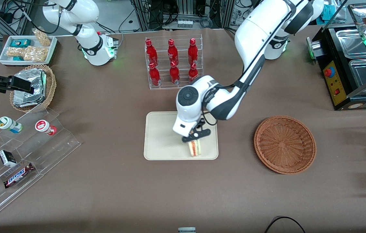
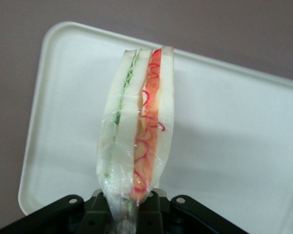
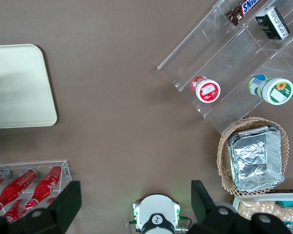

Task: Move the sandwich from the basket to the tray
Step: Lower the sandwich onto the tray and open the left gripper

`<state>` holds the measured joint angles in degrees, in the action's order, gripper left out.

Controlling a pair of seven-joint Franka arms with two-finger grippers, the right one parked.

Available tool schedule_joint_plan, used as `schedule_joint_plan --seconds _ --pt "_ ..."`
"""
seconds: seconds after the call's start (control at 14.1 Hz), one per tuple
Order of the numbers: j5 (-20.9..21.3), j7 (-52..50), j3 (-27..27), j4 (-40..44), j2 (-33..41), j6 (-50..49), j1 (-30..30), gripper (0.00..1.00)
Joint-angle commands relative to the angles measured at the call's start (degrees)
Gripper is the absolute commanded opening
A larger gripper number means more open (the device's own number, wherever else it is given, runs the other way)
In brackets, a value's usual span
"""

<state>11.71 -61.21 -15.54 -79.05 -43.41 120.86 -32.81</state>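
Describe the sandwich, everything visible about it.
The sandwich is a triangular wedge of white bread slices with a green filling layer and a red-orange one, wrapped in clear film. It stands on edge, layers upright, its narrow end pinched in the gripper. It is over the cream tray, near the rim closest to the front camera; whether it touches the tray is unclear. The basket is empty.

**Readable text: one candy wrapper**

"SNICKERS" stands on the brown candy bar (image 1: 18, 175) in the clear stepped rack at the front view's lower left. The right wrist view's upper right corner shows the same bar's wrapper (image 3: 243, 8), partly cut off.
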Motion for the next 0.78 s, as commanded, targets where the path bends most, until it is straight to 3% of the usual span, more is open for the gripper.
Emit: schedule_joint_plan --seconds 0.0,0.35,0.42,0.5,0.57,0.71 --pt "-3.3 7.8 -1.2 1.2 -0.5 -1.0 -0.5 0.16" --pt "-3.1 8.7 -1.2 1.2 -2.2 -1.2 -1.2 0.21" --pt "-3.1 8.5 -1.2 1.2 -3.0 -1.1 -1.7 0.32" --pt "-3.3 7.8 -1.2 1.4 -3.6 -0.9 -2.2 0.64" --pt "-3.1 7.2 -1.2 1.7 -3.9 -0.8 -2.9 0.88" --pt "-3.0 6.8 -0.9 1.8 -3.4 -1.2 -2.8 0.99"
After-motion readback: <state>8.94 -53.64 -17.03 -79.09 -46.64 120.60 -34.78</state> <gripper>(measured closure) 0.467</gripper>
